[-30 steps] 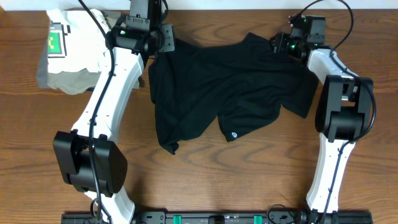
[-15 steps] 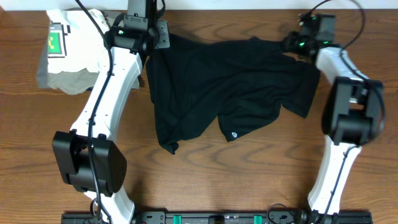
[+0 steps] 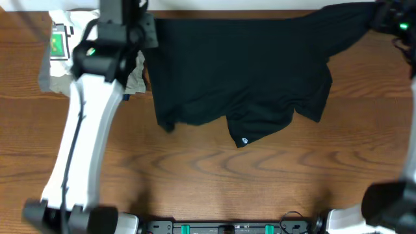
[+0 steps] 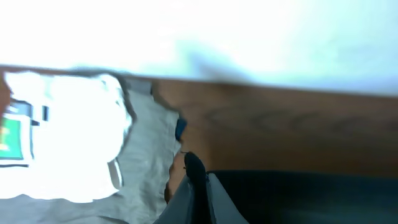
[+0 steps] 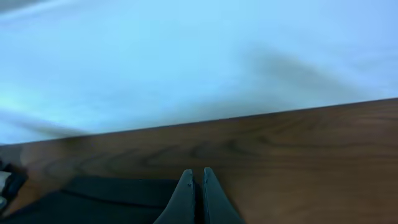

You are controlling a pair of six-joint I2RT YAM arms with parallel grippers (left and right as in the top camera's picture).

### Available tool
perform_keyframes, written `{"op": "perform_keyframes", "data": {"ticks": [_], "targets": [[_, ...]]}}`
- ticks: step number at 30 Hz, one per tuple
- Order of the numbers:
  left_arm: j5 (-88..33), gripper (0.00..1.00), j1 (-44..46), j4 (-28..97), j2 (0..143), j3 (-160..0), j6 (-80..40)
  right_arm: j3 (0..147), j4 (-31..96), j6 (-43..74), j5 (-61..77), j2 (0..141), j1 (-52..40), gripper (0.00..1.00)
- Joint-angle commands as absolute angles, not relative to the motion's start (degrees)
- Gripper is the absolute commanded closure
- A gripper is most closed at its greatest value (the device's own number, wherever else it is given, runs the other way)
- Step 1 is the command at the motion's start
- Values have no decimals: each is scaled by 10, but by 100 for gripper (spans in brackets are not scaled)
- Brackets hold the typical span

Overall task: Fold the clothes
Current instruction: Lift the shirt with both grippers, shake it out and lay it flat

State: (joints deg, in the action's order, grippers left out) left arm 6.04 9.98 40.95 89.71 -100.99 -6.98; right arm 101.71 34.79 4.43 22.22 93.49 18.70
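T-shirt (image 3: 247, 71), black, is stretched over the counter (image 3: 214, 175); left end effector (image 4: 196, 171) and right end effector (image 5: 197, 174) each clamp its top edge.

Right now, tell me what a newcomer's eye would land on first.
The black T-shirt dominates, spread wide along the far side of the table, its top corners pinched by the left gripper and the right gripper. A heap of pale clothes with a green tag sits beside it at the left.
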Motion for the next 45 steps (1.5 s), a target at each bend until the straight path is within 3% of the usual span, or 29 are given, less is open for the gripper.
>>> {"op": "perform_keyframes", "data": {"ticks": [1,14,22,33,45], "targets": [[85,94,97,419,841,-1015,-58,1023,366,20,213,874,222,99],[80,94,97,486,601,-1015,-58,1025,429,16,298,656,396,99],[80,94,97,503,531,-1015,-58,1054,478,-31,342,653,427,99],[80,94,97,537,687,-1015,-59,1054,577,-79,345,726,430,99],[80,94,97,471,938,-1015,-67,1054,616,-126,332,967,373,99]]}}
